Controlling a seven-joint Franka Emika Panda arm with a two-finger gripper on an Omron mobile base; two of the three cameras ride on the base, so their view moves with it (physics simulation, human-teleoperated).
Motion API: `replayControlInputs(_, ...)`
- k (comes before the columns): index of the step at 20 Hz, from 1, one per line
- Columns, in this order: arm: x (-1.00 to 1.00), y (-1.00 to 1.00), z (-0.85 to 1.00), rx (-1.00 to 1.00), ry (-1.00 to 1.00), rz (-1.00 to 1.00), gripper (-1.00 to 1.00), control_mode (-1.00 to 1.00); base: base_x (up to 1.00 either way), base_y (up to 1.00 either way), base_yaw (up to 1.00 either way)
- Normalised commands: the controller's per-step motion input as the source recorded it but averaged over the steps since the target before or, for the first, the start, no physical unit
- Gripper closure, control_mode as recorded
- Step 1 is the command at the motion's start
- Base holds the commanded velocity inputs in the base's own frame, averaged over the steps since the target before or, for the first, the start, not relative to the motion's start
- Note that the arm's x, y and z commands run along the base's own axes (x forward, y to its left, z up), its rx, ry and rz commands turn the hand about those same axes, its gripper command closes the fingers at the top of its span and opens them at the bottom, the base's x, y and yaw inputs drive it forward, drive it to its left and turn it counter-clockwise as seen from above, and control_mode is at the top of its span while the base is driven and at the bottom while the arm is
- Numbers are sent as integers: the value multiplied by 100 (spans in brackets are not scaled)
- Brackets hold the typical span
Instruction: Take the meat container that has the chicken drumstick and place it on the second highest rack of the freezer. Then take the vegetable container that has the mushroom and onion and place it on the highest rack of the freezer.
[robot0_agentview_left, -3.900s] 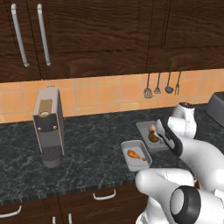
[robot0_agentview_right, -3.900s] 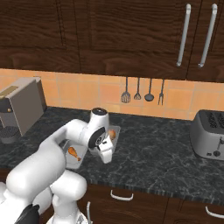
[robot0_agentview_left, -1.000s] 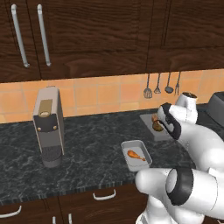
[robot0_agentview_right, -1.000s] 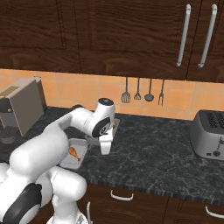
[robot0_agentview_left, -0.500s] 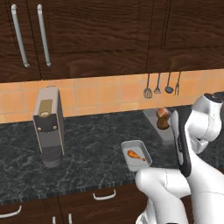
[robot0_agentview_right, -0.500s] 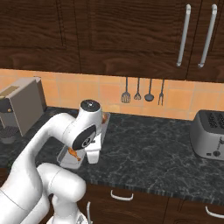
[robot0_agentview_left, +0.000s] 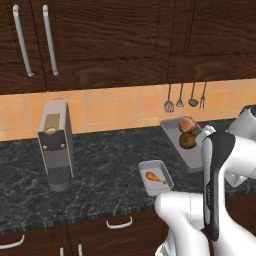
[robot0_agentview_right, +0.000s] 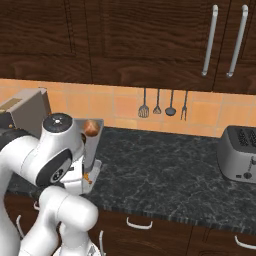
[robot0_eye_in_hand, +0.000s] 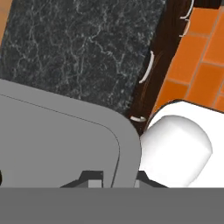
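The vegetable container (robot0_agentview_left: 176, 131) is a grey tray held up over the back of the counter, with the pinkish-tan onion (robot0_agentview_left: 186, 123) and the dark brown mushroom (robot0_agentview_left: 188, 140) inside. My gripper (robot0_eye_in_hand: 114, 179) is shut on its rim, one fingertip (robot0_eye_in_hand: 89, 177) inside the wall and the other outside. From the right base view the tray (robot0_agentview_right: 93, 145) stands behind my arm with the onion (robot0_agentview_right: 91, 127) at its top. The meat container (robot0_agentview_left: 156, 176), a smaller grey tray, rests near the counter's front edge with the chicken drumstick (robot0_agentview_left: 155, 177) in it. The freezer is out of view.
A grey coffee machine (robot0_agentview_left: 55, 145) stands at the left of the dark stone counter (robot0_agentview_left: 110, 165). A toaster (robot0_agentview_right: 240, 152) sits at the right. Utensils (robot0_agentview_left: 185, 97) hang on the tiled wall under dark wood cabinets. My own arm link (robot0_agentview_left: 217, 175) rises beside the trays.
My arm has swung and folded, its elbow rising at the right of the left base view. The vegetable container stays in my grip, shifted slightly. The meat container has not moved.
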Motion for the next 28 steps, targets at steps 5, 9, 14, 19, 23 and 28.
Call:
replayControlInputs(5,-47,15,70,0,0,1,100,-100,0,0,0)
replayControlInputs(9,-67,12,14,0,-1,4,100,-100,0,0,0)
replayControlInputs(14,-40,15,11,0,-1,19,100,-100,0,0,0)
replayControlInputs(19,0,24,68,0,0,25,100,-100,0,0,0)
replayControlInputs(23,-16,10,52,0,0,26,100,-100,0,0,0)
replayControlInputs(28,-10,25,19,-5,6,29,100,-100,0,0,0)
